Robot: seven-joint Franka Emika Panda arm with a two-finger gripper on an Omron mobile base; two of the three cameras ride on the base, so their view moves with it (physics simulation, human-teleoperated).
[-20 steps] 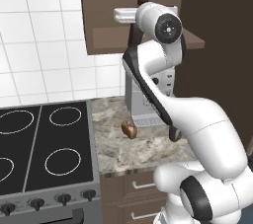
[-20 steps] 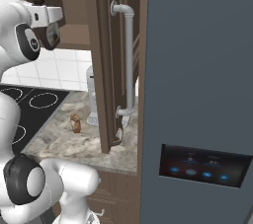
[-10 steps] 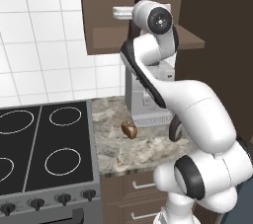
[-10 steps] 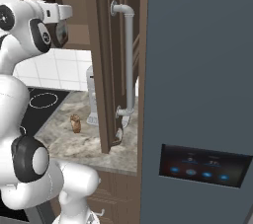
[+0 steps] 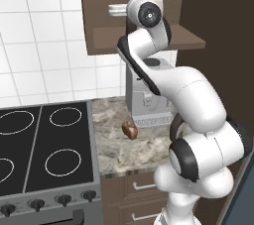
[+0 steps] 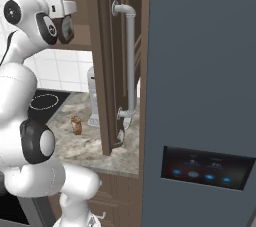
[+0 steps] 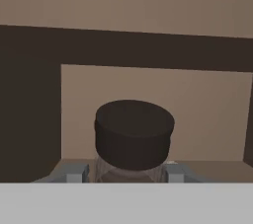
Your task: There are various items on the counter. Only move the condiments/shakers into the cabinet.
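My gripper [image 7: 126,173] is shut on a small shaker [image 7: 133,136] with a dark round cap and a dark brownish body, held upright. The hand [image 5: 115,9] is raised at the open front of the dark brown wall cabinet [image 5: 149,38], and the cabinet's back wall [image 7: 148,94] lies straight ahead. In the right base view the hand [image 6: 67,6] is level with the cabinet shelf. A dark brown bottle [image 6: 120,138] stands on the speckled counter [image 5: 114,144] by the foot of the open cabinet door [image 6: 102,71]. The brown food lump [image 5: 130,130] lies on the counter.
A silver coffee machine [image 5: 144,100] stands at the back of the counter under the cabinet. The black stovetop [image 5: 44,149] is to the left. A tall grey fridge [image 6: 200,96] closes off the right side. Brown drawers [image 5: 139,189] run below.
The arm has swung upright and the hand has edged a little further toward the cabinet. The grip on the shaker is unchanged.
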